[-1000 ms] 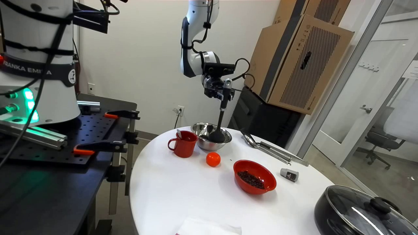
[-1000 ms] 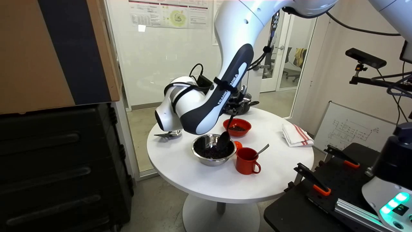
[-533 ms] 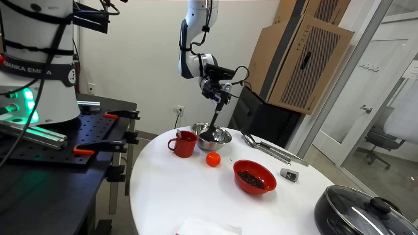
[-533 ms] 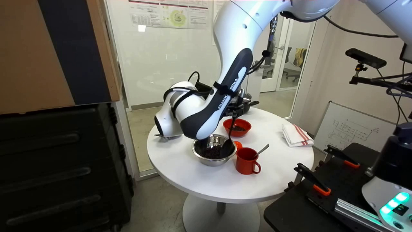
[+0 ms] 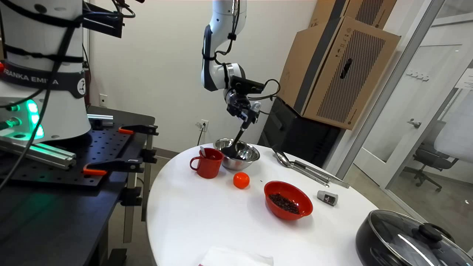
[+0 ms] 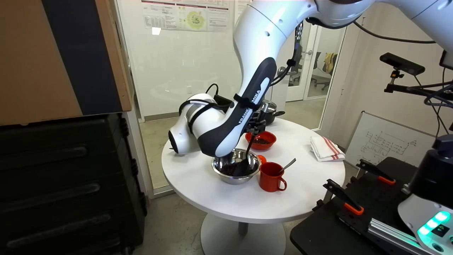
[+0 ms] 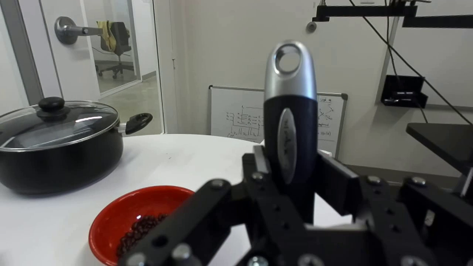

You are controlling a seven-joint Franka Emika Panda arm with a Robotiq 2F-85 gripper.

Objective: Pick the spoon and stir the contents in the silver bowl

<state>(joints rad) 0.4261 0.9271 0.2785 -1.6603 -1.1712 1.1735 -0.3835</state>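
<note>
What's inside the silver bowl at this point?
The lower end of the spoon and dark contents are inside the silver bowl. What lies beneath the spoon is covered, as is the bottom under the contents.

In an exterior view, cardboard boxes stand at the upper right, a lidded black pot at the lower right; a red mug sits left of centre, a red bowl of dark beans lower, right of centre.

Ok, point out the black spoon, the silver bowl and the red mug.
Black spoon (image 7: 287,144), wrist view: silver label on its handle.
Silver bowl (image 5: 238,164), in an exterior view: outer wall.
Red mug (image 6: 270,179), in an exterior view: its body.
</note>
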